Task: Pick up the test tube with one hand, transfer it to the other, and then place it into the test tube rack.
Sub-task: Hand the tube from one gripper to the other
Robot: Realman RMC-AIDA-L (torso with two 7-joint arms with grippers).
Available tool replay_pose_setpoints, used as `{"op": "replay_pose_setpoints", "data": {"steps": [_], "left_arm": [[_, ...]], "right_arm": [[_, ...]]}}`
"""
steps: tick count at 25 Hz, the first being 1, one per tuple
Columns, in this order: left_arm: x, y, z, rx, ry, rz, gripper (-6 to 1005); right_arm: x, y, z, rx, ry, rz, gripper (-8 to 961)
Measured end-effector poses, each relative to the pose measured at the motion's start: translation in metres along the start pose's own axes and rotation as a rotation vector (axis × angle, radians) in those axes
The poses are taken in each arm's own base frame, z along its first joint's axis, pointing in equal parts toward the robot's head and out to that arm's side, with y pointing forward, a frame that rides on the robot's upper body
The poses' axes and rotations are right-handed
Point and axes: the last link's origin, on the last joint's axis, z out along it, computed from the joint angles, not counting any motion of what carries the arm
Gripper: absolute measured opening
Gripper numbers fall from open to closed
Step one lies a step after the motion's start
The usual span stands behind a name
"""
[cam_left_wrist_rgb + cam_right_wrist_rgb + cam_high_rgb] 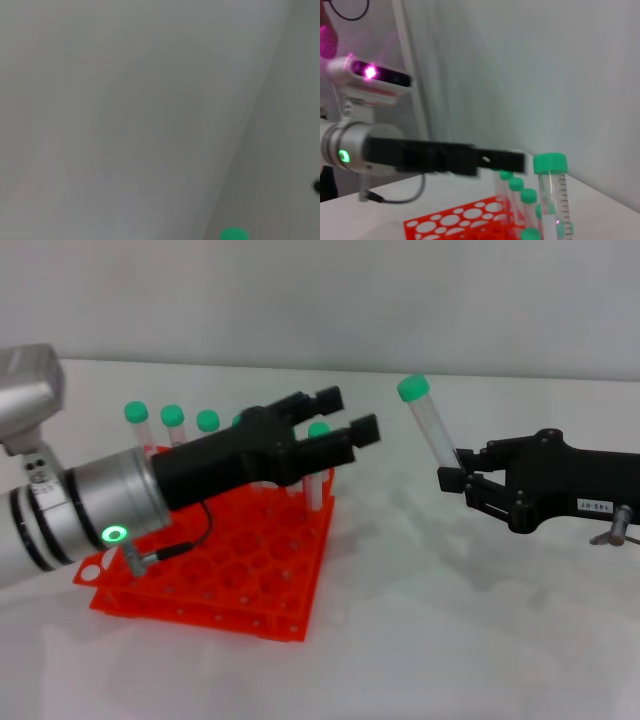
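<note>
My right gripper [458, 469], black and boxy with white label text, is shut on the lower end of a clear test tube [432, 430]. It holds the tube tilted above the table, green cap [412, 388] up. The tube also shows in the right wrist view [554, 197]. My left gripper [352, 422], black on a silver cylinder with a green-lit ring [116, 535], is open. It reaches over the orange-red rack [215, 585] toward the tube, with a small gap between them. It also shows in the right wrist view [512, 161]. A green cap [234, 234] shows in the left wrist view.
Several green-capped tubes [172, 417] stand along the far rows of the rack, also in the right wrist view [522, 192]. White table [450, 640] lies in front of and to the right of the rack. A pale wall stands behind.
</note>
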Motion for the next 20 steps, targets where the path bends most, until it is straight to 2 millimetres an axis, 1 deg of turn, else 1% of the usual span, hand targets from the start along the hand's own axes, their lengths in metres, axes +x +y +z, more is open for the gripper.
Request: {"op": "replay_pose_setpoints", "data": {"steps": [4,8,20], "left_arm": [[-0.004,0.002,0.012,-0.021,-0.044,-0.007,848],[-0.008,0.005,0.018,-0.042,-0.069,-0.006,848],[-0.006,0.006,0.021,-0.055,-0.071,0.021,847]], "right_arm": [[-0.006,0.003,0.004,-0.017,-0.022,-0.015,195],[-0.011,0.004,0.008,-0.031,-0.032,-0.026,195],[-0.008,0.003,0.015,-0.036,-0.018,-0.048,196]]}}
